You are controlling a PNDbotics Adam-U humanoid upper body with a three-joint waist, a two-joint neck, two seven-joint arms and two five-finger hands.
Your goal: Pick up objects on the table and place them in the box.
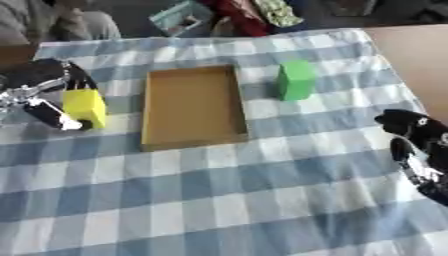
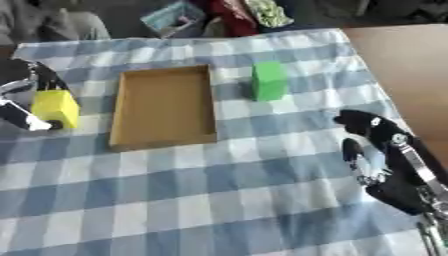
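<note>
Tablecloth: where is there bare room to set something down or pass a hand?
The near half of the tablecloth, below the box, is bare. The box floor is empty. Crowded: the left edge, where the left hand grips the yellow block; the green block stands right of the box.

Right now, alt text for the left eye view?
The robot's left hand grips a yellow block left of an open, shallow brown cardboard box on a blue-and-white checked tablecloth. A green block stands right of the box; the right hand is at the right edge.
</note>
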